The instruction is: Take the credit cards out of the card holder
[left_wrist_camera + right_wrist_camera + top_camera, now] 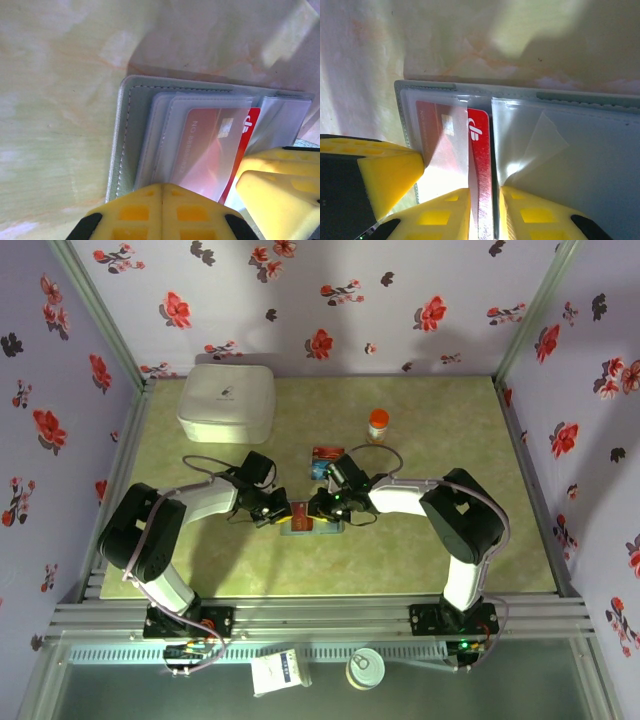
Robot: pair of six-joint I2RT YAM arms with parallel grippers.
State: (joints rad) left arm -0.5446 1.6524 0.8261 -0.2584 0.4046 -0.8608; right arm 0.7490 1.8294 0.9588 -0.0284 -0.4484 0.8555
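Observation:
The grey-blue card holder (125,135) lies open on the table (420,550), with clear sleeves inside. A red credit card (481,150) sticks partly out of a sleeve beside the centre fold. My right gripper (485,192) is part open around that card's protruding edge. My left gripper (162,189) is shut, with its tips pressed on the sleeve edge of the holder's left panel. In the top view the holder (298,529) sits between the left gripper (280,510) and the right gripper (322,506). A small flat blue piece (318,471), seemingly a card, lies just behind them.
A large white box (228,400) stands at the back left. An orange bottle (378,425) stands behind the right arm. A small reddish flat item (327,453) lies beside the blue piece. The right gripper's yellow fingers (280,185) crowd the left wrist view.

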